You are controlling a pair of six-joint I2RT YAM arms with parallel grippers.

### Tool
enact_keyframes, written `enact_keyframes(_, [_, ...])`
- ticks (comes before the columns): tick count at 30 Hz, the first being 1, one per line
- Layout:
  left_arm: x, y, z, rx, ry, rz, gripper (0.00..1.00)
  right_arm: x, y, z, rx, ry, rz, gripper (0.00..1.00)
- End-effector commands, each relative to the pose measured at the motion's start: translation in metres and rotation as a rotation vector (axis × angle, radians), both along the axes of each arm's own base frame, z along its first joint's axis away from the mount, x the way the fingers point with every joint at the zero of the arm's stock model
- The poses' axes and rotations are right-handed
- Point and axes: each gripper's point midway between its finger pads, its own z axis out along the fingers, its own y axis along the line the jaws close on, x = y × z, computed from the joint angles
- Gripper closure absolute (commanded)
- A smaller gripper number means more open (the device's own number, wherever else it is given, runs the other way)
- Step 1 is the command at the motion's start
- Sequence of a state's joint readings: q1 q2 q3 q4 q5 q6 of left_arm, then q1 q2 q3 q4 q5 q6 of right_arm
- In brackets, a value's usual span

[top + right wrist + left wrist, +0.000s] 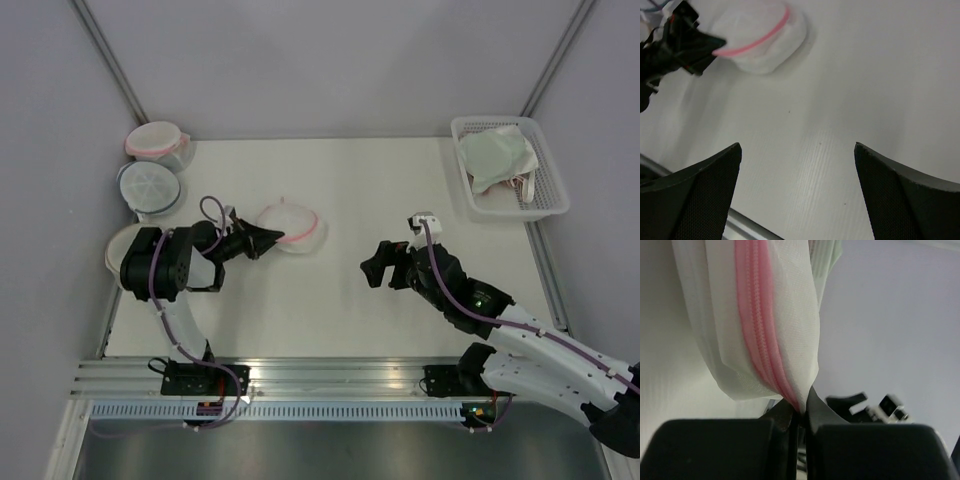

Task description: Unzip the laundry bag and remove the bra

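1. A white tabletop [330, 300] sits between pale grey walls, with both arms bolted along its near edge.
2. Nearest, the right tool [378, 268] hovers over bare surface with its jaws spread wide, holding nothing and well apart from the work.
3. Further in and to the left, the left tool [801, 412] is clamped on the laundry bag [295, 228]. Its fingers pinch the pink zip band at the bag's left rim, and the bag is held up over the tabletop near the middle.
4. The zip looks closed along the stretch the left wrist view shows. The slider is not visible.
5. The bra cannot be seen — presumably it is inside the mesh.
6. Judged from this, the step in hand is carrying the bag in toward the middle, and the unzipping has not begun.
7. The next move likely calls for the right tool to cross over and take hold of the bag before the left lets go.
8. Farthest back are the pink-rimmed pouch [150, 186] on the left and a white basket [545, 200] of cloth on the right — neither is involved.
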State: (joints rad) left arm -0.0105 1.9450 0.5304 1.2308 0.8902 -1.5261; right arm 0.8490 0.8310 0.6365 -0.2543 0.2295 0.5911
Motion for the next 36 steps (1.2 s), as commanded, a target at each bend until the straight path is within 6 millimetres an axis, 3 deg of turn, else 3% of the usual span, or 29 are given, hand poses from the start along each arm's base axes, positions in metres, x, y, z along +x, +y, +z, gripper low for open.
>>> enact_keyframes(1, [-0.064, -0.020, 0.010, 0.077, -0.085, -0.213, 0.98, 0.020, -0.046, 0.021, -0.083, -0.049, -0.261, 0.02])
enact_keyframes(2, [-0.075, -0.022, 0.002, 0.142, -0.141, -0.258, 0.98, 0.021, -0.048, 0.023, -0.099, -0.066, -0.262, 0.02])
enact_keyframes(3, [-0.096, -0.025, -0.017, 0.167, 0.005, -0.317, 0.98, 0.022, -0.049, 0.024, -0.099, -0.071, -0.262, 0.02])
enact_keyframes(4, [-0.105, -0.027, -0.024, 0.220, 0.021, -0.351, 0.98, 0.023, -0.047, 0.026, -0.095, -0.078, -0.259, 0.02])
enact_keyframes(5, [-0.107, -0.032, -0.017, 0.330, -0.131, -0.406, 0.98, 0.022, -0.045, 0.024, -0.098, -0.075, -0.243, 0.02])
enact_keyframes(6, [-0.123, -0.031, -0.031, 0.392, -0.030, -0.434, 0.98, 0.022, -0.043, 0.023, -0.099, -0.073, -0.239, 0.02])
enact_keyframes(10, [-0.150, -0.054, -0.031, 0.463, -0.093, -0.587, 0.98, 0.025, -0.039, 0.009, -0.085, -0.052, -0.249, 0.02])
enact_keyframes(11, [-0.145, -0.059, -0.031, 0.480, -0.102, -0.595, 0.98, 0.025, -0.036, 0.005, -0.082, -0.045, -0.241, 0.02])
enact_keyframes(14, [-0.162, -0.072, -0.039, 0.505, -0.083, -0.661, 0.98, 0.022, -0.024, -0.004, -0.061, -0.018, -0.193, 0.02])
enact_keyframes(19, [-0.191, -0.096, -0.024, 0.460, -0.163, -0.792, 0.98, 0.008, 0.013, -0.022, 0.014, 0.060, -0.007, 0.02])
enact_keyframes(21, [-0.196, -0.100, -0.018, 0.450, -0.188, -0.817, 0.98, 0.004, 0.021, -0.037, 0.017, 0.092, 0.039, 0.02])
enact_keyframes(25, [-0.191, -0.098, -0.025, 0.541, -0.177, -0.821, 0.98, 0.000, 0.020, -0.058, 0.010, 0.122, 0.051, 0.02])
enact_keyframes(27, [-0.192, -0.087, -0.044, 0.698, -0.103, -0.822, 0.98, 0.001, 0.017, -0.062, -0.003, 0.123, 0.046, 0.02])
enact_keyframes(32, [-0.178, -0.085, -0.054, 0.832, -0.105, -0.835, 0.98, 0.008, 0.008, -0.072, -0.050, 0.120, 0.026, 0.02])
enact_keyframes(36, [-0.184, -0.083, -0.066, 0.959, -0.069, -0.936, 0.97, 0.013, 0.009, -0.083, -0.051, 0.147, 0.038, 0.02])
